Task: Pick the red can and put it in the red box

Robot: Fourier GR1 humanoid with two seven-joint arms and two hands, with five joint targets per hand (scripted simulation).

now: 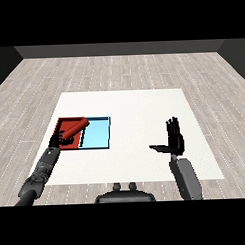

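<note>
Head view, looking down and forward across a white table [145,143] set on a pale plank floor [117,69].

At the view's left, two trays side by side and touching: red tray [62,125] on the outside, light blue tray [97,135] on the inside, toward the table's middle.

Left hand [59,140] reaching in over the near part of the red tray, at the end of a grey forearm [41,170] coming up from the lower left corner. Fingers curled around the near, lower end of the red can [74,128]; clamped on it. Can lying tilted, stretching from the fingers up and to the right, its far end over the seam between the two trays. Most of the can's length above the red tray, beyond the fingertips. Impossible to tell whether the can rests on the tray floor or hangs just above it. Bare red floor of the tray visible beyond the fingers, toward the far left corner; blue tray just past the can's far end.

Right hand [173,140] well apart from both trays, on the right half of the table, raised on an upright grey forearm [186,177]. Fingers [172,127] straight, close together, pointing up and away. Thumb [158,148] spread out sideways toward the trays, well clear of the fingers. Nothing between thumb and fingers; only bare white tabletop around them
</note>
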